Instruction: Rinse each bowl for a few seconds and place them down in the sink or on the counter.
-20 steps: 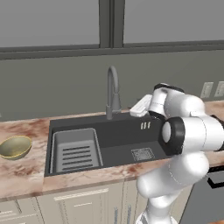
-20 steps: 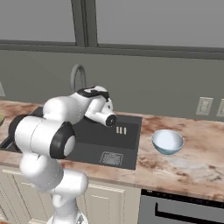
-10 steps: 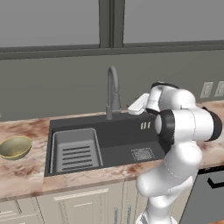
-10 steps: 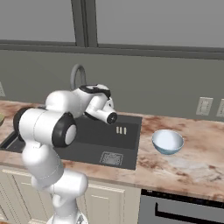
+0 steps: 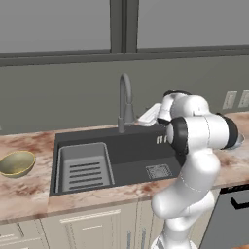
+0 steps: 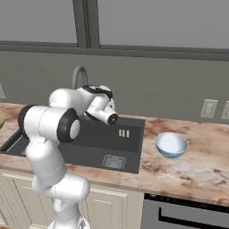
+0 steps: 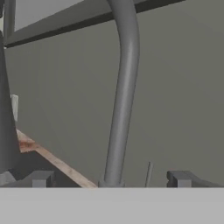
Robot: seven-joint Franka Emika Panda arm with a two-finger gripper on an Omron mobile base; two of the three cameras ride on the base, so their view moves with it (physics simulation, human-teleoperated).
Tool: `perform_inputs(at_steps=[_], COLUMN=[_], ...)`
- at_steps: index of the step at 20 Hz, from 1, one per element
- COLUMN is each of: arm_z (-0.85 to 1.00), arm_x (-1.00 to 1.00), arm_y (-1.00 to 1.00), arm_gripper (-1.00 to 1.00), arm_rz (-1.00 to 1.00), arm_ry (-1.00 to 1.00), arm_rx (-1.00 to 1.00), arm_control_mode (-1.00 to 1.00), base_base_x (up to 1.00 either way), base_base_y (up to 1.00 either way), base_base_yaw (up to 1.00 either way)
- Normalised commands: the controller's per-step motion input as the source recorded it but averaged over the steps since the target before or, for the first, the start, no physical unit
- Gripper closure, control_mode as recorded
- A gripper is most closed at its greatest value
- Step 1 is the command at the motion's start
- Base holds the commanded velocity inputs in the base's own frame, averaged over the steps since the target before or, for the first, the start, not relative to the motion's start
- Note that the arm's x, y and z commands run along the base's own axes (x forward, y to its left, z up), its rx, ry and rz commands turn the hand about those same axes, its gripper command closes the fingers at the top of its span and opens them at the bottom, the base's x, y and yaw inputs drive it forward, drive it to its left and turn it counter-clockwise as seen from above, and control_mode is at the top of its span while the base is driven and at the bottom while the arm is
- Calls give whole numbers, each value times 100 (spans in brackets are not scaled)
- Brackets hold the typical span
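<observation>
The desk point(image 5: 29, 192) looks like polished marbled stone, reddish-brown and cream. The sink point(image 5: 136, 160) is matt dark grey, its tray point(image 5: 83, 168) ribbed. The faucet point(image 7: 124, 92) reads as smooth grey metal. The olive-gold bowl point(image 5: 17, 163) shines inside; the pale blue bowl point(image 6: 171, 145) looks glazed.

Lighting even and diffuse, moderately dim; no directional source evident. Shadows soft and faint. No glare. Rendering slightly soft throughout; hand view coarsest. No edge distortion observed.

- Faucet point(image 7: 122, 96): upright neck dead ahead at my 12 o'clock, rising between my spread fingertips point(image 7: 41, 178); blocks forward travel.
- Wall behind faucet: closes off 12 o'clock.
- Sink point(image 5: 136, 153) basin: open room below.
</observation>
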Motion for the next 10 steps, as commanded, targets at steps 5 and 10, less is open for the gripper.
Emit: perform_inputs(at_steps=[5, 10], arm_z=[-6, -7], arm_x=[24, 25], arm_y=[11, 7], arm_gripper=[-100, -100], arm_rz=[-2, -2], arm_ry=[-2, -2], arm_rx=[0, 0], arm_control_mode=[-100, -100], base_base_x=[0, 0], base_base_y=[0, 0], base_base_yaw=[0, 0])
